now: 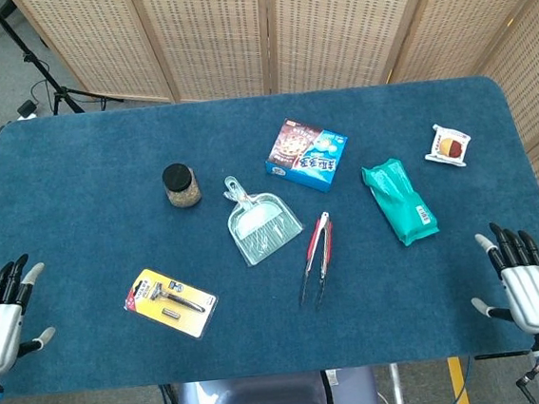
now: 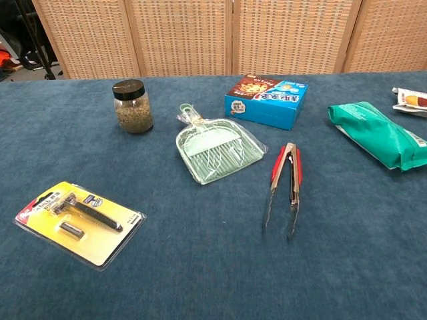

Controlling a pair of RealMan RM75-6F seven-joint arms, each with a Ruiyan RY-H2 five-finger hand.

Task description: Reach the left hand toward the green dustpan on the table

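The pale green dustpan (image 1: 263,224) lies flat near the middle of the blue table, its handle pointing to the far left; in the chest view the dustpan (image 2: 213,148) sits in clear wrap. My left hand (image 1: 2,316) hovers at the table's near left corner, fingers spread, holding nothing, far from the dustpan. My right hand (image 1: 522,280) is at the near right corner, fingers also spread and empty. Neither hand shows in the chest view.
Around the dustpan: a jar with a black lid (image 1: 181,185) to its left, a yellow razor pack (image 1: 170,301) at the near left, red tongs (image 1: 317,257) to its right, a blue snack box (image 1: 307,154), a green pouch (image 1: 399,201), a small snack packet (image 1: 448,145).
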